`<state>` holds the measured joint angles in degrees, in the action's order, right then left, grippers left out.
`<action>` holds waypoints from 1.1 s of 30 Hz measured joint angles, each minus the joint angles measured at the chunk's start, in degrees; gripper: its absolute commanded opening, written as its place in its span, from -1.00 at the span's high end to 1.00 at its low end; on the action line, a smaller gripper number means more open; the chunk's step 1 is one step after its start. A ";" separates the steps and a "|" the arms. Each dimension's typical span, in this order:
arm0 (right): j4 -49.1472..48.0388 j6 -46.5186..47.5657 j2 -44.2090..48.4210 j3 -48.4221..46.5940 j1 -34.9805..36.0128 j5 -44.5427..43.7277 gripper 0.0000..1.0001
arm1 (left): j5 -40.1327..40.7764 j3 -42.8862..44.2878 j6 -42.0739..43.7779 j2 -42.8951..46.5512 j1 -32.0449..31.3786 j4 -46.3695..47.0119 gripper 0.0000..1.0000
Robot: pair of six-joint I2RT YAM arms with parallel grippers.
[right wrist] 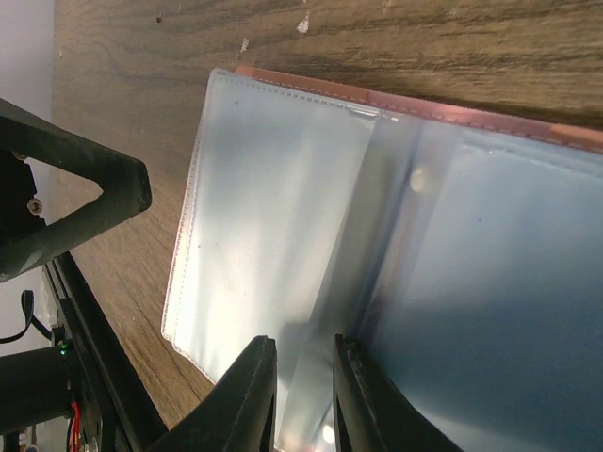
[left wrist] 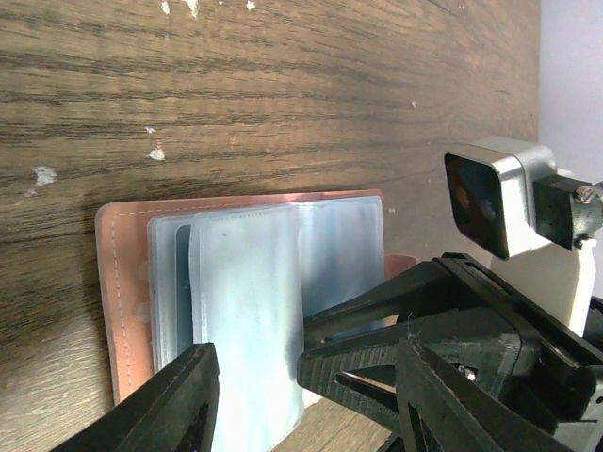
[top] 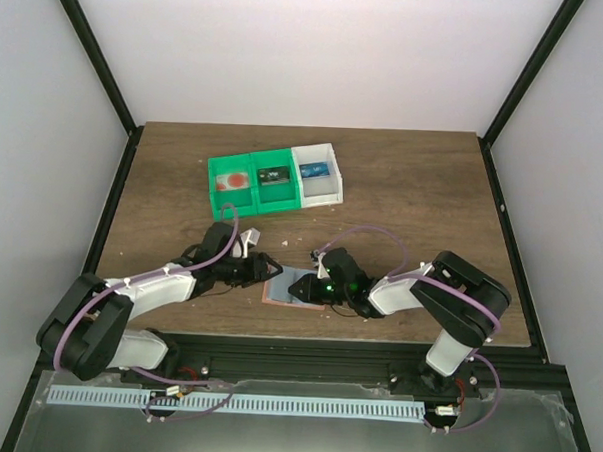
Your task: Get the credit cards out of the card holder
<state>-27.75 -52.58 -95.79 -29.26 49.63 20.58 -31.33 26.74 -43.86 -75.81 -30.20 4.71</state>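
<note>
Both arms reach low over the table (top: 403, 190) from their bases, elbows pushed outward and wrists turned in, so the two grippers face each other across the holder (top: 285, 290). The holder lies open and flat on the wood near the front edge, salmon cover down and clear sleeves fanned up.

The left gripper (top: 267, 270) comes in from the holder's left side, tilted down close to the surface. Its fingers (left wrist: 179, 405) stand apart, and in the left wrist view the front sleeve runs down between them, touching neither that I can see. In the right wrist view one of those fingers sits just off the holder's edge, over bare wood.

The right gripper (top: 314, 287) lies over the holder's right half. Its fingers (right wrist: 250, 395) are drawn nearly together with a sleeve leaf in the narrow gap, so it seems pinched, though the contact itself lies at the frame's edge.

Well behind, a dark card (top: 274, 175) lies in the green bin (top: 254, 176) and a blue card (top: 315, 171) in the white bin (top: 318, 195).
</note>
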 measured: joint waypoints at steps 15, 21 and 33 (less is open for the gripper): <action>-0.04 0.00 0.00 0.02 0.00 0.00 0.61 | -0.61 -0.66 0.81 -3.21 0.00 1.27 0.07; -0.04 0.00 0.00 0.02 0.00 -0.02 0.61 | -1.20 -0.72 0.61 -3.21 0.00 2.34 0.15; -0.07 0.00 0.00 0.02 0.00 -0.02 0.61 | -3.52 -1.33 -0.74 -3.21 0.00 3.91 0.32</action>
<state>-27.81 -52.58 -95.79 -29.23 49.63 20.56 -34.85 25.41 -44.60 -79.02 -30.20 8.62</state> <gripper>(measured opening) 0.193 0.375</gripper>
